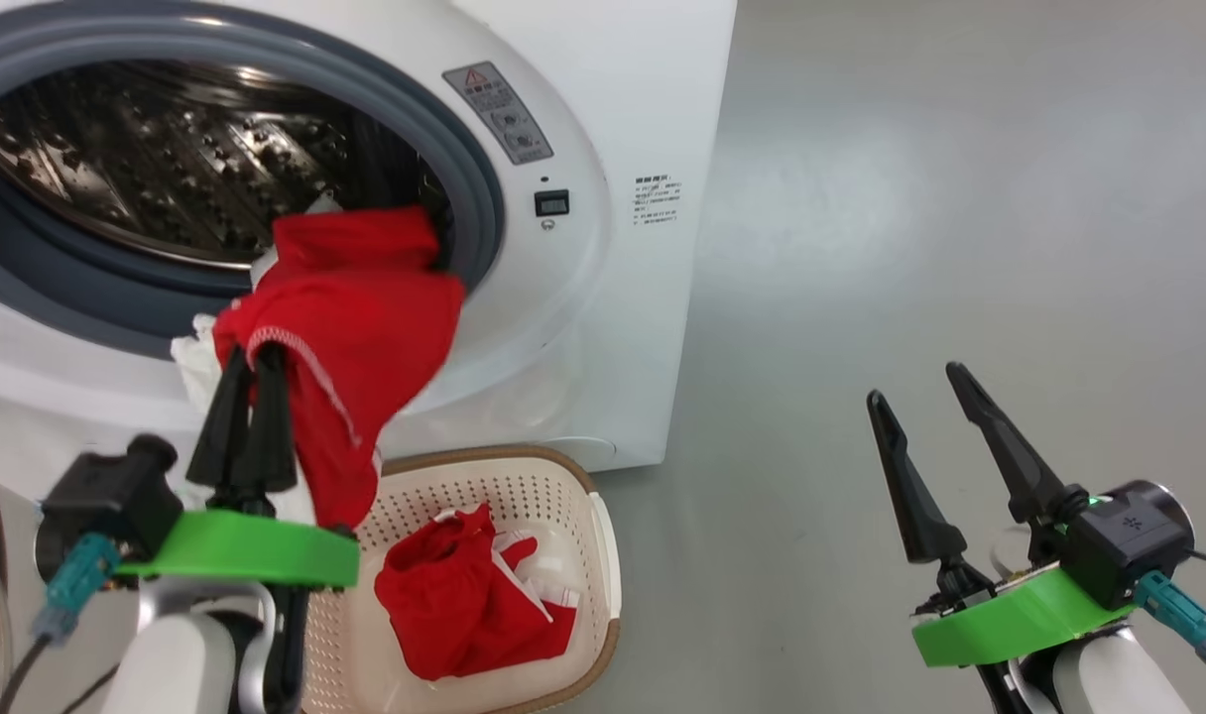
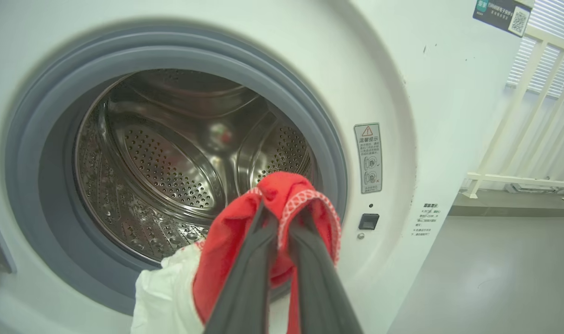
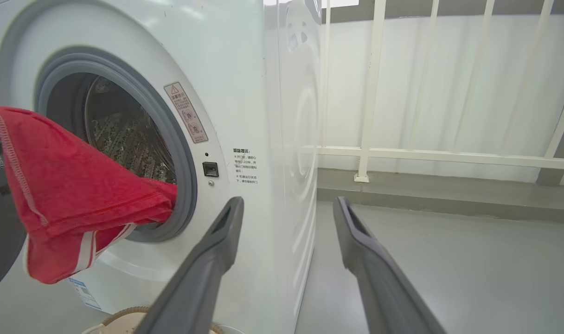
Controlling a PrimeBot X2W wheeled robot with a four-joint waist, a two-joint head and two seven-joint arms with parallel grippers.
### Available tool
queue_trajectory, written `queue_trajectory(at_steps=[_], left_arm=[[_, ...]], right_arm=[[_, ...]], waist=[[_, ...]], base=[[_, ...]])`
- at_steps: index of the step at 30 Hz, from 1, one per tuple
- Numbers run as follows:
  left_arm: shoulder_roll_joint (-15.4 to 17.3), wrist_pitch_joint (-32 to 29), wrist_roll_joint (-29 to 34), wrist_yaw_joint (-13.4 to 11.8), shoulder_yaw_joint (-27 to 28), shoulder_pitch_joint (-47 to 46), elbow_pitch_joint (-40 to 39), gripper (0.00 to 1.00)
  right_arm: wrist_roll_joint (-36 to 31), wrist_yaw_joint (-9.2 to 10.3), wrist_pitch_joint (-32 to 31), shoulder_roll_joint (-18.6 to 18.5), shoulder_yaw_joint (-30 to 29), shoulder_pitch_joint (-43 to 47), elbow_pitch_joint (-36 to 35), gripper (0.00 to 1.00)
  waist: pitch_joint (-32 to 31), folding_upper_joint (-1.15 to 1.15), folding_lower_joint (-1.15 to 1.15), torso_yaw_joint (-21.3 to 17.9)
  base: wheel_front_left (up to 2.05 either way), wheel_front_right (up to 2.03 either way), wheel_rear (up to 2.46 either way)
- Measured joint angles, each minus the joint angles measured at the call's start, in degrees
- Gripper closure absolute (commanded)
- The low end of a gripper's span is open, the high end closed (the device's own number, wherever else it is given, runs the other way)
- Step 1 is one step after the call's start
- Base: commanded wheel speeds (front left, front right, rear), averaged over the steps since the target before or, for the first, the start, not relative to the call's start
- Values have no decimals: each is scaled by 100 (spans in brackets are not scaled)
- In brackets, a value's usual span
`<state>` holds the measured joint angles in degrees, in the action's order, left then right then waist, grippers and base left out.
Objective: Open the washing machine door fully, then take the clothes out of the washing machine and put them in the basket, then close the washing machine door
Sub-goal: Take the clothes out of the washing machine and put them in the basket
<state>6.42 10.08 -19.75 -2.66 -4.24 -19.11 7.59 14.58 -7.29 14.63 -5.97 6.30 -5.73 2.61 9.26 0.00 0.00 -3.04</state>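
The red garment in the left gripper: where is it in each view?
Head view: red garment left of centre, trailing out of the washing machine, pinched in the left gripper.
Left wrist view: bottom centre, at the fingertips.
Right wrist view: left edge.
Shared landmark: the warning label with the red triangle.

A smooth grey floor (image 1: 960, 198) catches a soft glare of light. At its far edge a cream railing (image 3: 449, 156) stands on a low grey ledge (image 3: 449, 192) before a white wall (image 3: 393, 69).

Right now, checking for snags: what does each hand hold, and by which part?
Left hand pinches a red garment at its white-stitched edge; right hand holds nothing.
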Motion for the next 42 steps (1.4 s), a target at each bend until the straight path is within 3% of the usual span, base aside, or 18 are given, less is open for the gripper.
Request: queue_trajectory(at_steps=[9, 16, 26, 42], left_arm=[[-20, -342, -31, -226, -133, 659, -1017, 100], [-93, -438, -226, -241, -214, 761, -876, 100], [-233, -276, -493, -24, -519, 659, 1055, 100], [-385, 313, -623, 327, -662, -697, 4408, 100]], right_arm=[[0, 0, 1, 4, -30, 110, -27, 0], [0, 0, 1, 21, -3, 108, -52, 0], [1, 0, 0, 18, 52, 59, -57, 0], [14, 0, 1, -71, 199, -188, -52, 0]], waist=[[-107, 0, 0, 62], [15, 0, 0, 69], [277, 0, 0, 9], [814, 0, 0, -171]], base=[[0, 0, 0], [0, 0, 0], [0, 0, 0], [0, 0, 0]])
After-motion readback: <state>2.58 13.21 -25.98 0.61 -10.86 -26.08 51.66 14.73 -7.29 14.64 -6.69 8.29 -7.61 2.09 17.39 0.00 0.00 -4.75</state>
